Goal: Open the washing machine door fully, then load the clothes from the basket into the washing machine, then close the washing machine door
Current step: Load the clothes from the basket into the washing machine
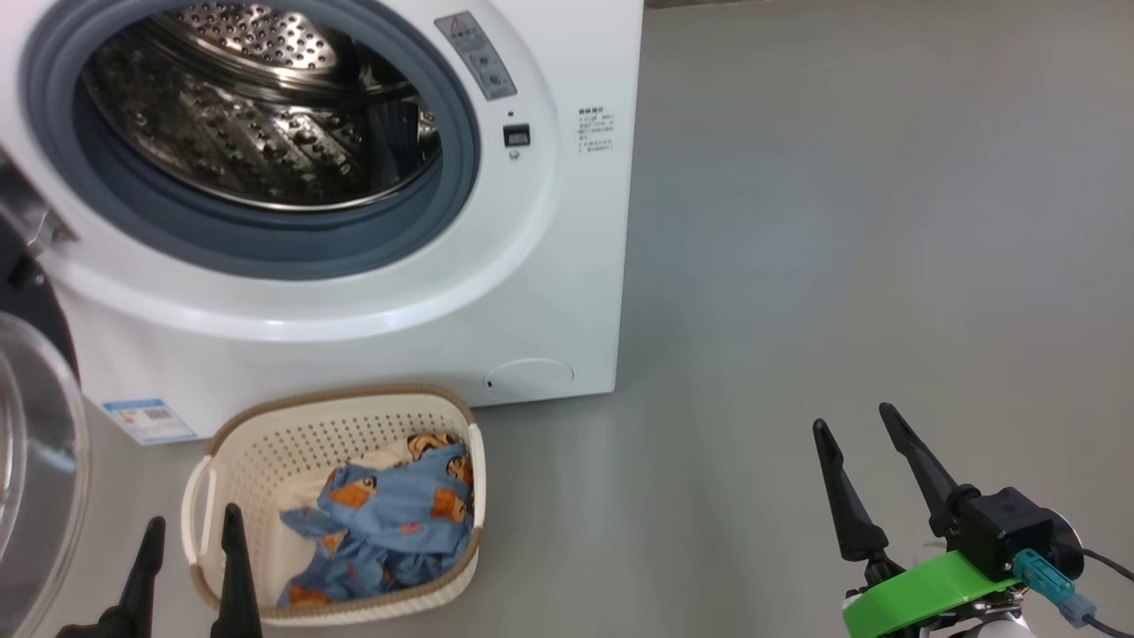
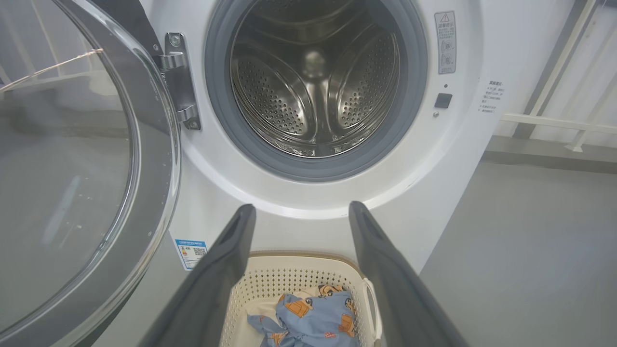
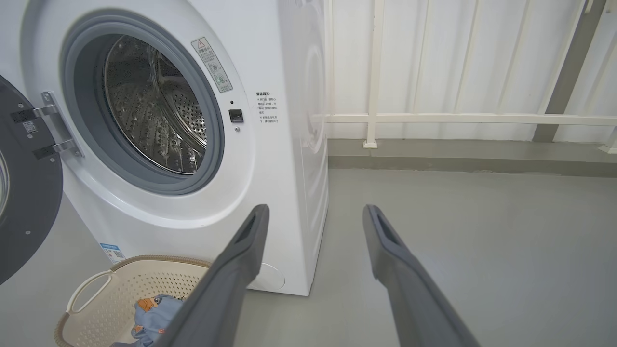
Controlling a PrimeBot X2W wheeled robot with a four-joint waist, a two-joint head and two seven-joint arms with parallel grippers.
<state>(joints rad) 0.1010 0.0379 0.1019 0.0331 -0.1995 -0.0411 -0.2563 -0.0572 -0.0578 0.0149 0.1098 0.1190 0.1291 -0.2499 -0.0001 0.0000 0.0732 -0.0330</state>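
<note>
The washing machine (image 1: 549,266) stands on the grey floor (image 1: 842,221). Its steel drum (image 1: 257,115) is exposed and looks empty. The washing machine door (image 2: 72,168) is swung wide on its hinge to the left of the opening, so the opening step appears complete.

The basket (image 1: 292,443) sits on the floor just in front of the machine, below the drum mouth. The clothes (image 1: 399,523) lie bunched in it. The blue bear-print fabric is uppermost, toward the basket's right half, and a cream piece shows beneath.

The left gripper (image 1: 193,518) is at the basket's near-left edge, jaws fully spread, holding nothing. The right gripper (image 1: 852,418) is well to the right over bare floor, also spread wide and empty.

Step in hand, as judged: first pick from the basket.

1. Use the left gripper, which is closest to the load.
2. Shift it right, over the highest fold of blue fabric, before lowering.
3. Lower with the jaws wide, clear of the basket rim and handle.
4. Close on a thick fold, not a single edge, because loose cloth can slip or trail.
5. Lift clear of the rim before moving toward the drum.
6. Keep the arm clear of the open door.
</note>
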